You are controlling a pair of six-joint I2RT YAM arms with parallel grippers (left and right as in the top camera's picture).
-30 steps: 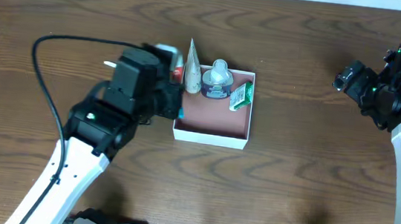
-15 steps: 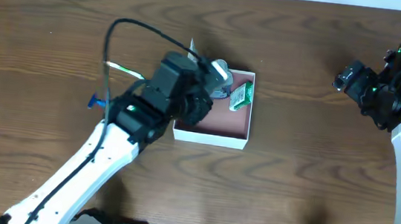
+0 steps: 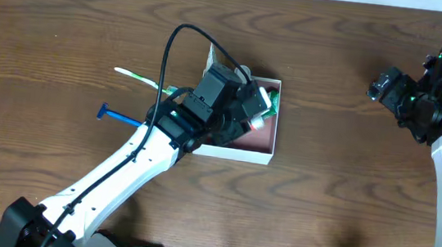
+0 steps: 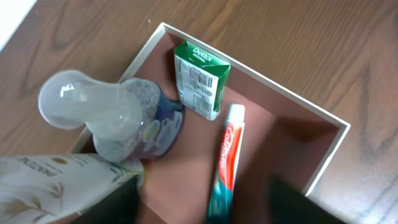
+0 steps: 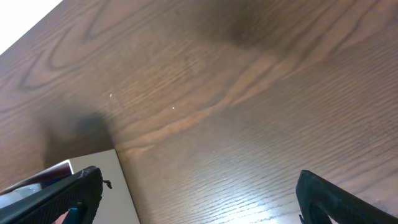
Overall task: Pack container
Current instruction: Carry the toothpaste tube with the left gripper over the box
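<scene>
The container (image 4: pixel 283 92) is a shallow white-walled box with a reddish-brown floor (image 3: pixel 234 151). Standing in it are a clear-capped bottle (image 4: pixel 115 118), a green soap box (image 4: pixel 200 78) and a white tube (image 4: pixel 53 180). A red and teal toothpaste tube (image 4: pixel 225 158) lies flat on its floor. My left gripper (image 3: pixel 257 112) hovers over the container, open, its fingers well apart on either side of the toothpaste's lower end (image 4: pixel 208 202). Far to the right, my right gripper (image 3: pixel 383 85) hangs open above bare wood (image 5: pixel 199 193).
A green-handled toothbrush (image 3: pixel 137 77) and a blue razor (image 3: pixel 115 115) lie on the wooden table left of the container. The left arm's black cable (image 3: pixel 182 37) loops above the box.
The left arm swung right from beside the container to over it, then opened its jaws. The toothpaste now lies on the container floor. The right arm stayed still.
</scene>
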